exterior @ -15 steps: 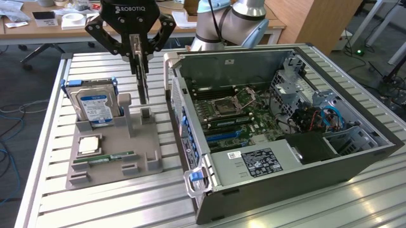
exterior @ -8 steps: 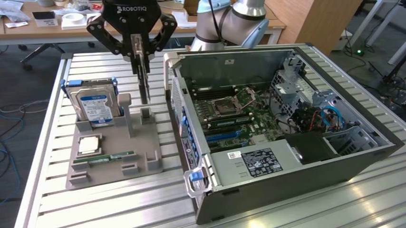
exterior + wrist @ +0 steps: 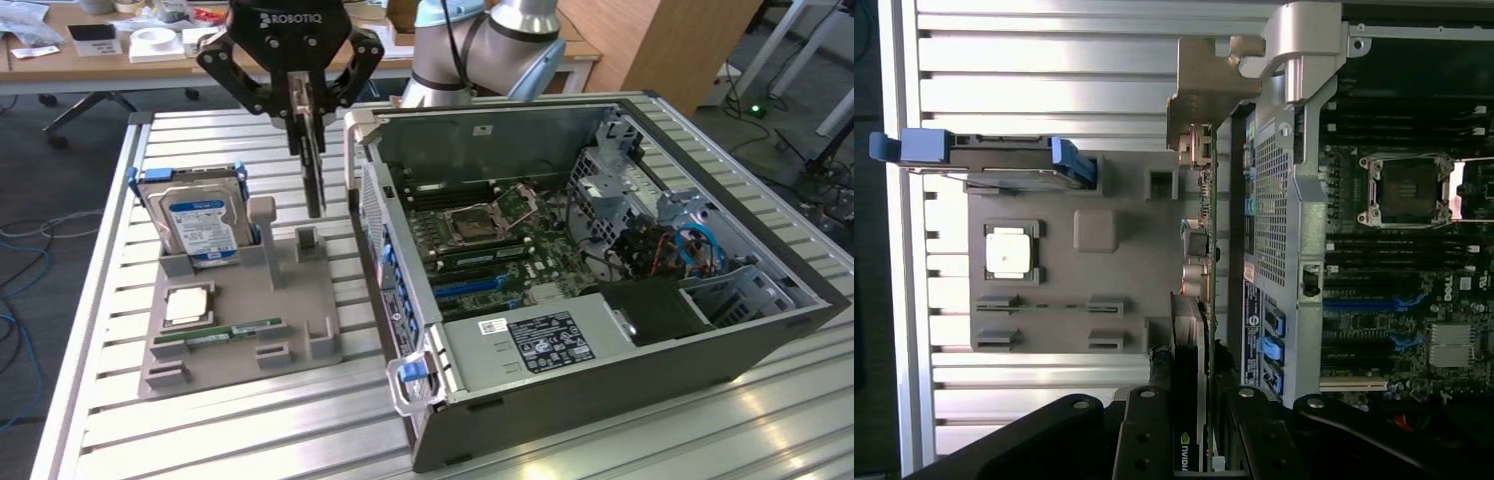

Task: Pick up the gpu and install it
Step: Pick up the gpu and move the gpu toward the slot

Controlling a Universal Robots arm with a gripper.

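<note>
My gripper (image 3: 296,92) hangs over the grey parts tray (image 3: 310,300), shut on the gpu (image 3: 312,150). The gpu is a thin black card held on edge, pointing straight down. Its lower end hovers well above the tray's small upright holder (image 3: 308,240). In the wrist view the gpu (image 3: 1194,300) is seen edge-on between my fingers (image 3: 1144,435), with its silvery end bracket (image 3: 1202,95) at the far end. The open computer case (image 3: 747,330) lies to the exterior view's right of the tray, with its motherboard (image 3: 514,250) exposed.
On the tray stand a blue-labelled hard drive (image 3: 200,222), a square processor (image 3: 188,302) and a green RAM stick (image 3: 220,332). The case's near wall (image 3: 378,230) stands close beside the hanging card. Everything rests on a slatted metal table (image 3: 240,430).
</note>
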